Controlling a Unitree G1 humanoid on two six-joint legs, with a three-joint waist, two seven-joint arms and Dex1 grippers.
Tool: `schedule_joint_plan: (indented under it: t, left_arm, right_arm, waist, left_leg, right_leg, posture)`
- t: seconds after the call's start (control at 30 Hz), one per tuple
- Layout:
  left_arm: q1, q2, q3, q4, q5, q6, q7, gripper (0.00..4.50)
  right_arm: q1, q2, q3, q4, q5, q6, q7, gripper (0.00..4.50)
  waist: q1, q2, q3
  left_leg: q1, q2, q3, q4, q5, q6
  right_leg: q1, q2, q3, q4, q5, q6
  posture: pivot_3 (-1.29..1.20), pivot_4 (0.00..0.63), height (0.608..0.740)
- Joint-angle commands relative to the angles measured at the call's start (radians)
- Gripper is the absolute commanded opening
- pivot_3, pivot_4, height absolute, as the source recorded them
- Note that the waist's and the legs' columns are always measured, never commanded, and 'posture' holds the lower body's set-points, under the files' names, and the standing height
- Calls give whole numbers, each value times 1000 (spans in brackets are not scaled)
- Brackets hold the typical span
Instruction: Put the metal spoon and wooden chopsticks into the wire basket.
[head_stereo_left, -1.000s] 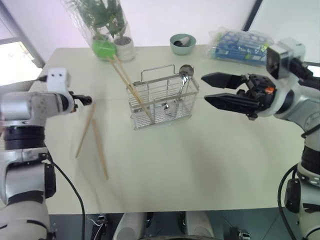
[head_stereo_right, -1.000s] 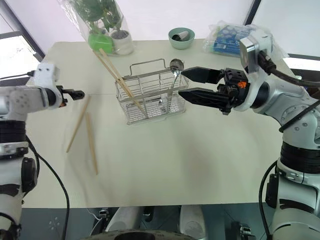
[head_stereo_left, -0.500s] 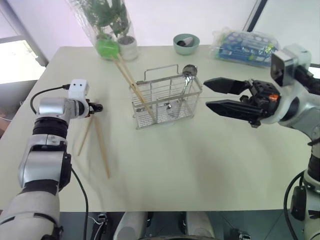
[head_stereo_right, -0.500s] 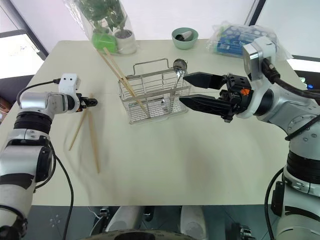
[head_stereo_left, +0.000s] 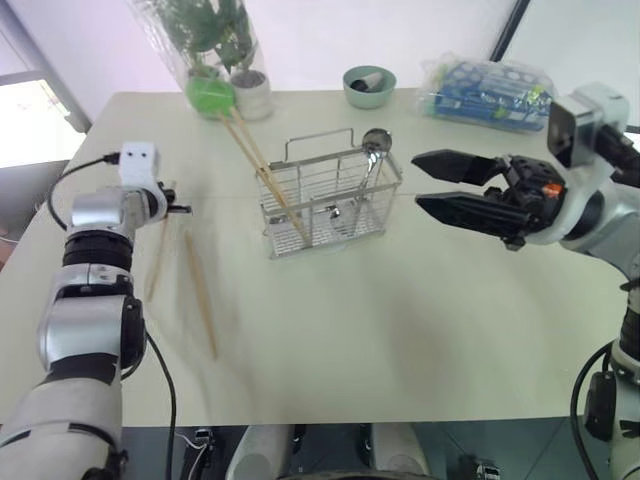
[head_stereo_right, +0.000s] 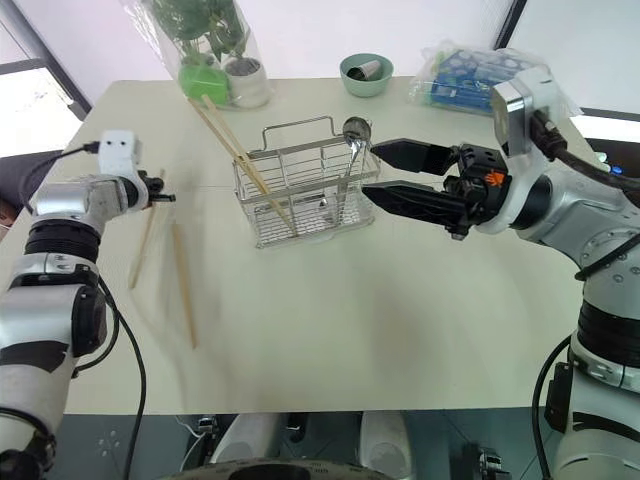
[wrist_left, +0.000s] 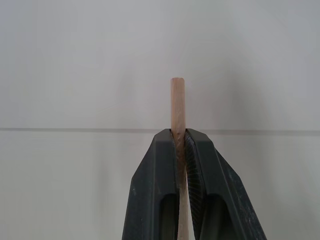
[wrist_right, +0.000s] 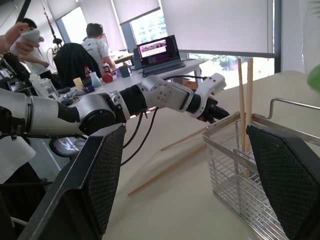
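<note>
My left gripper (head_stereo_left: 180, 209) is shut on one wooden chopstick (wrist_left: 177, 102) near its top end; the stick slants down toward the table (head_stereo_left: 157, 255). A second loose chopstick (head_stereo_left: 200, 295) lies flat beside it. The wire basket (head_stereo_left: 330, 195) stands mid-table. Two more chopsticks (head_stereo_left: 252, 155) lean inside it, sticking out to the upper left. The metal spoon (head_stereo_left: 375, 140) stands inside with its bowl up at the basket's right corner. My right gripper (head_stereo_left: 417, 180) hovers open just right of the basket, pointing at it, with nothing between its fingers.
A green bowl (head_stereo_left: 367, 86), a wrapped potted plant (head_stereo_left: 212, 55) and a blue plastic packet (head_stereo_left: 485, 88) sit along the table's far edge. Bare table (head_stereo_left: 400, 320) lies in front of the basket. People and a laptop (wrist_right: 157, 50) are at desks beyond the table.
My left gripper has shut on the end of one loose chopstick, moving down and slightly farther away. The right gripper has stayed open in place.
</note>
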Motion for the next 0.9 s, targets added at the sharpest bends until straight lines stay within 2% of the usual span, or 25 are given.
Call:
schedule_joint_plan:
  t: [0.03,0.1,0.2,0.3,0.37,0.47,0.63,0.9]
  left_arm:
    - [-62,-1,191,-153,-112,-176,78,79]
    - [-90,-58,295,-299,-252,-142,59,79]
    - [-108,-134,376,-498,-410,-65,67,79]
    - [-129,-217,411,-681,-561,19,111,79]
    - [-138,-247,390,-757,-609,58,122,79]
    - [-167,-291,321,-820,-629,80,119,79]
    - [-200,-358,275,-794,-620,53,136,79]
    - [-65,-420,69,-854,-465,-28,49,79]
  right_arm:
    - [-23,-19,-18,-5,24,-3,-13,3977]
    - [-22,-22,-20,-7,33,4,-21,3977]
    - [-20,-26,-18,-7,37,7,-30,3977]
    - [-21,-23,-16,-14,41,10,-47,3977]
    - [-19,-21,-21,-16,51,13,-60,3977]
    - [-8,-19,-27,-21,59,11,-81,3977]
    - [11,-12,-36,-44,77,3,-121,3977]
    - [41,-19,-67,-73,120,-11,-185,3977]
  waist:
    - [1,-2,1]
    - [4,-4,2]
    - [4,-4,2]
    - [0,-4,2]
    - [0,-4,2]
    - [-3,-4,2]
    - [2,-4,2]
    - [2,-4,2]
  left_leg:
    - [0,0,0,0,0,0]
    - [-1,0,0,1,0,-1]
    - [-3,-1,-2,4,-1,0]
    - [-2,-2,-1,6,-1,2]
    - [-1,-2,-1,6,-1,2]
    - [-1,-1,-1,5,0,3]
    - [-1,-2,-1,6,0,3]
    - [0,-1,-1,6,0,3]
  right_leg:
    - [0,0,0,0,0,0]
    - [0,0,0,0,1,1]
    - [1,0,-3,-4,4,3]
    - [3,-1,-2,-4,5,5]
    - [4,0,-2,-4,5,5]
    - [4,1,-2,-3,5,5]
    - [5,0,-1,-3,5,5]
    - [5,0,-1,-3,5,5]
  posture:
    - [0,150,684]
    - [0,150,684]
    - [0,150,684]
    - [0,150,684]
    - [0,150,684]
    - [0,150,684]
    - [0,150,684]
    - [0,150,684]
